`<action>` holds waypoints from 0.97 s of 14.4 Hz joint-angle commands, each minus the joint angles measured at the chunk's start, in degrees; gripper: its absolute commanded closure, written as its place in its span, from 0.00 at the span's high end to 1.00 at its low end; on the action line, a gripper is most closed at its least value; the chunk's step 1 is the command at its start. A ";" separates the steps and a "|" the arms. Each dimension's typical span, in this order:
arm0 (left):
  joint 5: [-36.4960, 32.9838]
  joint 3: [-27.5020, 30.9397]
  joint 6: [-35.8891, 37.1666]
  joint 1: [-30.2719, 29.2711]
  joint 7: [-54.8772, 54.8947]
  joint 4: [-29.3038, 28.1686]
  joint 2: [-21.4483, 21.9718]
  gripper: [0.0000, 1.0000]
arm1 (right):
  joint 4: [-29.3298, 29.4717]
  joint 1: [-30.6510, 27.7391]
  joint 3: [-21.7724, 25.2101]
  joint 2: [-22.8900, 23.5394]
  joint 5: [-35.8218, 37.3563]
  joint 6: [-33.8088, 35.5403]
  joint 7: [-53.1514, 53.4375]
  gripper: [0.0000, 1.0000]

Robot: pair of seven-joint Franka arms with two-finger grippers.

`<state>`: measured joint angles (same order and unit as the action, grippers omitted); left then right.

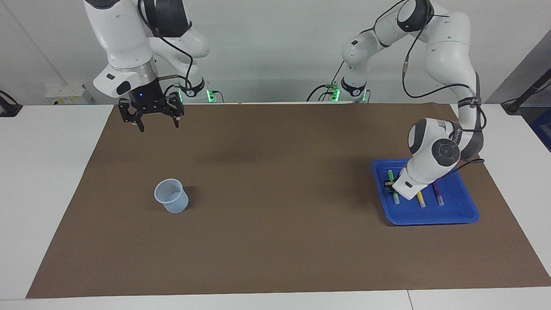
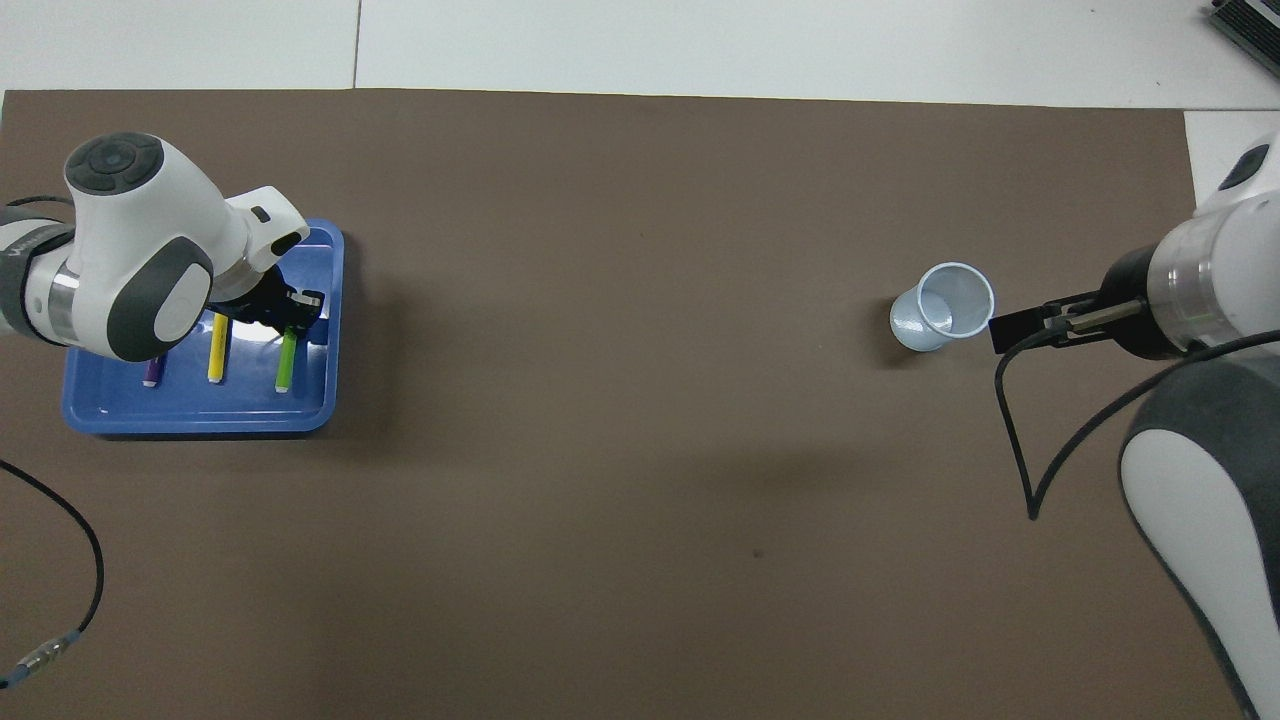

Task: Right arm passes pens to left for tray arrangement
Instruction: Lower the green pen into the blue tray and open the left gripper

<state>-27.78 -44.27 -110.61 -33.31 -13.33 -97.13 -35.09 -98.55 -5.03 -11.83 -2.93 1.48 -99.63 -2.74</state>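
Low in the blue tray [image 1: 456, 215], at the left arm's end of the worktop [image 1: 51, 181]: left hand [image 1: 391, 187], fingers pressed together around the green pen [image 1: 393, 192]. In the overhead view, same left hand [image 2: 290, 312] at the upper part of the green pen [image 2: 286, 365], the pen lying flat in the tray [image 2: 190, 415], its pale end away from the robots.

Beside the green pen, in the same tray: yellow pen [image 1: 420, 200] in the middle, purple pen [image 1: 438, 194] nearest to the left arm's edge of the tray. All 3 pens side by side, roughly parallel, a little apart from each other. Upper parts of the yellow pen [image 2: 216, 350] and the purple pen [image 2: 152, 373] hidden under the left arm's wrist in the overhead view.

Up in the air, over the brown mat [image 1: 275, 241] about midway between its front and back edges, toward the right arm's end: right hand [image 1: 151, 122], fingers spread wide, nothing between them. Right arm waiting there.

On the mat, well apart from the tray and toward the right arm's end: 1 small pale bluish cup [image 1: 171, 196], upright, open side up. In the overhead view, cup [image 2: 943, 305] just beside the right arm's wrist.
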 commanded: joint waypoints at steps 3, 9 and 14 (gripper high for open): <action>-0.60 -0.29 -2.41 -1.49 -0.12 -2.88 1.43 0.00 | -1.04 0.72 -0.03 -0.85 0.19 -0.92 -1.22 1.00; -0.60 -0.29 -4.44 -1.59 0.59 -4.65 1.87 0.49 | 0.37 0.81 -0.12 -0.49 0.28 -0.30 -1.31 1.00; -0.60 -0.29 -4.26 -1.93 0.59 -4.56 1.87 1.00 | 0.72 0.81 0.05 -0.05 -2.26 1.89 -0.96 1.00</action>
<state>-27.83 -44.33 -113.17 -34.20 -13.18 -99.21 -34.38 -98.04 -4.05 -11.98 -2.99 0.99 -98.70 -2.74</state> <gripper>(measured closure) 0.454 0.000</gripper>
